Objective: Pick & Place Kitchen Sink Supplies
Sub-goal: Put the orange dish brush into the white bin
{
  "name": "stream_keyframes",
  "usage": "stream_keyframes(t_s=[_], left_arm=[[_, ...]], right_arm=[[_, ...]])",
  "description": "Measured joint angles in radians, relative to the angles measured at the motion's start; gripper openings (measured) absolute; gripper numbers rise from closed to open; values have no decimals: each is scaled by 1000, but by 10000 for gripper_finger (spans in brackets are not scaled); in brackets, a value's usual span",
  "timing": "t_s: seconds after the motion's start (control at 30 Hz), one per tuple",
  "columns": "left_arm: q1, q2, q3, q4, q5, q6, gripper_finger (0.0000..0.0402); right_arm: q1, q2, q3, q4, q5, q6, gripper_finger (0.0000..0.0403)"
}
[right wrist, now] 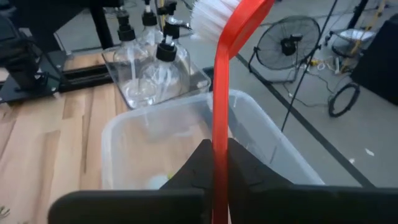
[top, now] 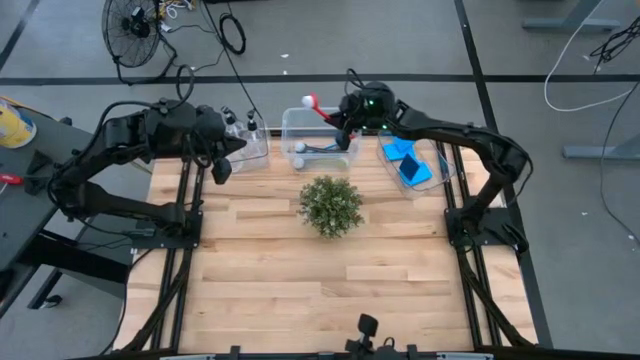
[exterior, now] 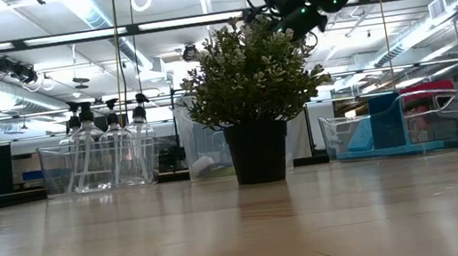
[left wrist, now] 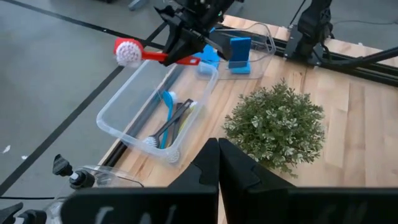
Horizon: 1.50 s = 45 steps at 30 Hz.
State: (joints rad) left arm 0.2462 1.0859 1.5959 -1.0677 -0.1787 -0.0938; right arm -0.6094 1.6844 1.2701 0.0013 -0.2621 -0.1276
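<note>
At far left we note the left gripper (top: 222,170), fingers pressed together and empty, beside the bin of clear bottles (top: 245,128). Middle bin (top: 290,120): blue and dark brushes (left wrist: 169,118) lie inside; above it the right gripper (top: 345,128) pinches the red brush (top: 322,111). Blue sponges (top: 405,160) fill the right bin.

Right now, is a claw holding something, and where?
The right claw holds the red dish brush by its handle, bristles up. The left claw holds nothing.
</note>
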Motion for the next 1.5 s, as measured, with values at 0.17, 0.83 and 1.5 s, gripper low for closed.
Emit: stream_keyframes(t_s=[0.17,0.83,1.5], left_arm=[[0,0,0,0,0,6,1],[0,0,0,0,-45,-51,1],[0,1,0,2,-45,-33,2]], right_arm=[[-5,49,0,70,-20,-2,14],[-39,181,-1,80,-43,-39,15],[-37,208,-2,48,-45,-12,15]])
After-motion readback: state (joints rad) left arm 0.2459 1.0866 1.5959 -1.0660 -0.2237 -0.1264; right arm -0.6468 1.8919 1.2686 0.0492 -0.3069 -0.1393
